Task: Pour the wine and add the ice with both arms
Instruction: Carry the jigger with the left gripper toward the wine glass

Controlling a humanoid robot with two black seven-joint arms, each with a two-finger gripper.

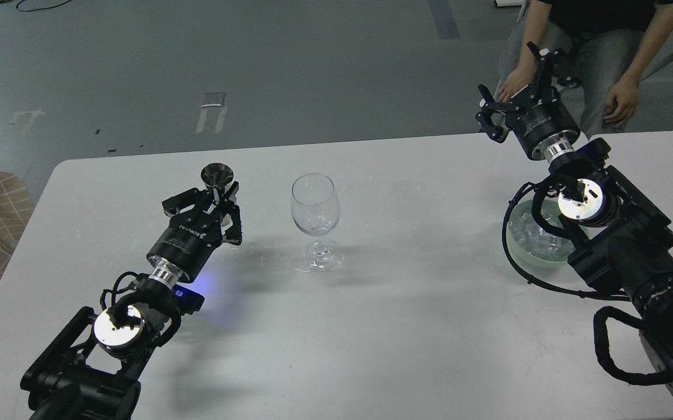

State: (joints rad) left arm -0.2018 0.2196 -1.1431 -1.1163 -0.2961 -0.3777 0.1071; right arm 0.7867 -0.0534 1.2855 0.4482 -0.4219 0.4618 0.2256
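Left gripper [218, 195]: black fingers pinched on the stem of a small shiny steel cone-shaped measuring cup [216, 174], whose mouth stands upright just above the fingertips.
Writing: white lettering runs along the left gripper's black barrel; it seems to read "ROBOTIQ", though it is small and slanted.
Clear stemmed wine glass [314, 213]: upright on the white table [406, 315], near and to the right of the left gripper, apart from it.
Right gripper [514, 87]: black fingers spread, holding nothing, raised past the table's far edge.
Ice [532, 233]: clear cubes heaped in a pale frosted-glass bowl [526, 256], nearer than the right gripper, under that arm's wrist.
Seated person [599, 52]: just beyond the right gripper.
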